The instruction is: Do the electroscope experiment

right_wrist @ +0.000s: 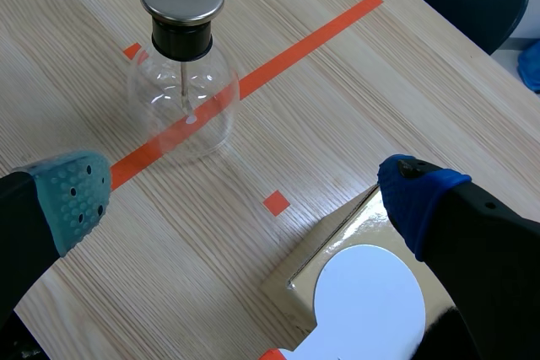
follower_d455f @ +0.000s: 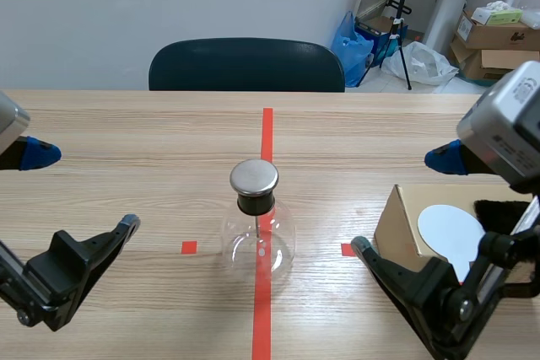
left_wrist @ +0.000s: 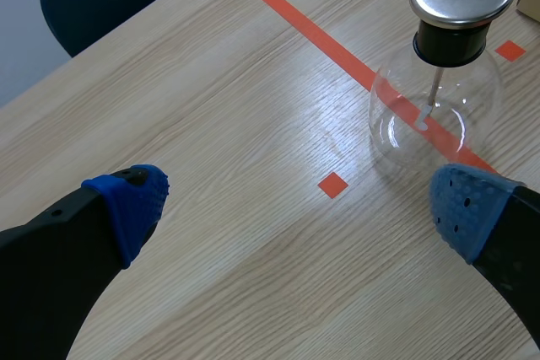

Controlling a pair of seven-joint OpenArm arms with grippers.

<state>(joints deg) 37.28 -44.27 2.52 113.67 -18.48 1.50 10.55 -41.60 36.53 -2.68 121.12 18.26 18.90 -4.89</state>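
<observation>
Pale wood-grain table (follower_d455f: pixel 126 124) fills most of the scene view, and the electroscope (follower_d455f: pixel 259 238) stands upright at the middle of the frame. It is a round clear glass flask, sitting on the long orange-red tape line (follower_d455f: pixel 267 137) that runs up the centre. A black stopper (follower_d455f: pixel 255 203) plugs its neck, a flat round metal cap (follower_d455f: pixel 254 176) tops the stopper, and a thin rod (right_wrist: pixel 182 82) hangs down from it inside the glass. Nothing touches the flask.

The left gripper (left_wrist: pixel 295 208) hovers at the lower left of the frame, its blue-padded fingers spread wide with nothing between them; the flask is ahead of it, just beyond one pad. The right gripper (right_wrist: pixel 245 196) hangs at the lower right, likewise spread and holding nothing.

Under the right arm, at the right of the frame, a tan cardboard box (follower_d455f: pixel 401 225) lies on the table with a white disc (follower_d455f: pixel 451 232) on top, apart from the flask. A dark chair (follower_d455f: pixel 246 65) stands behind the far edge at top centre. Cartons (follower_d455f: pixel 494 35) and a blue bag (follower_d455f: pixel 350 40) are at the upper right.
</observation>
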